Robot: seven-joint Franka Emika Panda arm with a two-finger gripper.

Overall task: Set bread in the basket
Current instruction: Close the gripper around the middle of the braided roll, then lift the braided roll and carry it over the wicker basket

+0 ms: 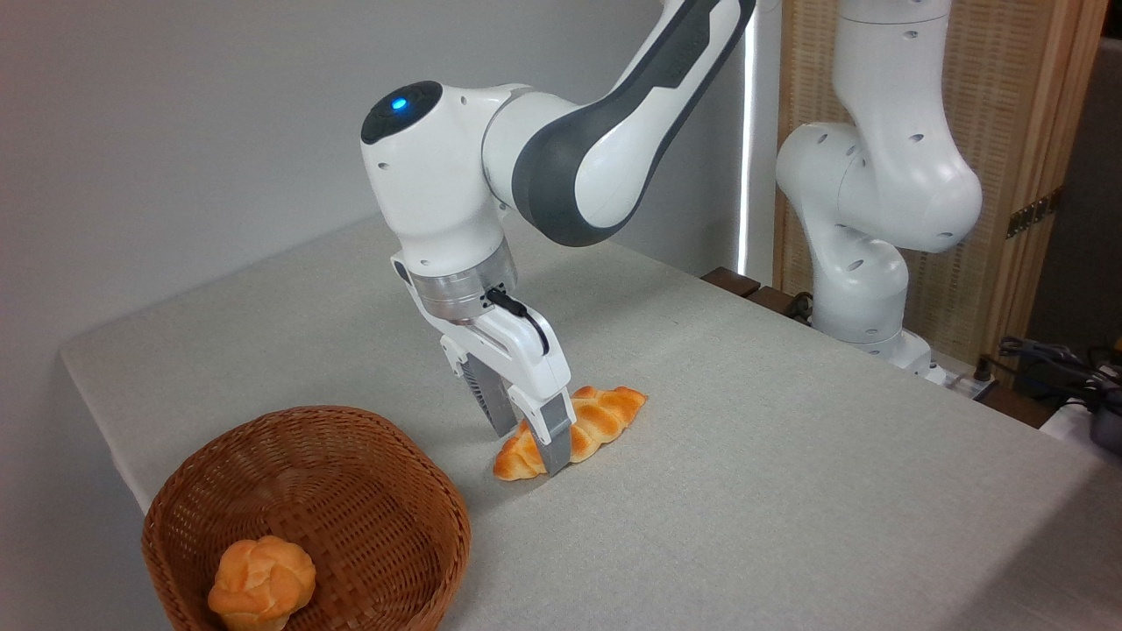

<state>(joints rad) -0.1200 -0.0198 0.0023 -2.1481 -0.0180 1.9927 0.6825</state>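
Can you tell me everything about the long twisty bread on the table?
The bread is a long braided loaf with pointed ends, glossy golden-orange on top and paler below. It lies flat on the grey table, just right of the basket. The gripper straddles its middle, one finger on each side; it is not squeezing yet.

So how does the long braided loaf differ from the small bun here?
The bread is elongated with pointed ends; the bun is small, round and knotted. The bread lies on the table, while the bun sits inside the basket. The claw straddles the bread with a finger on each side; nothing is near the bun. Both share a glossy golden-orange crust.
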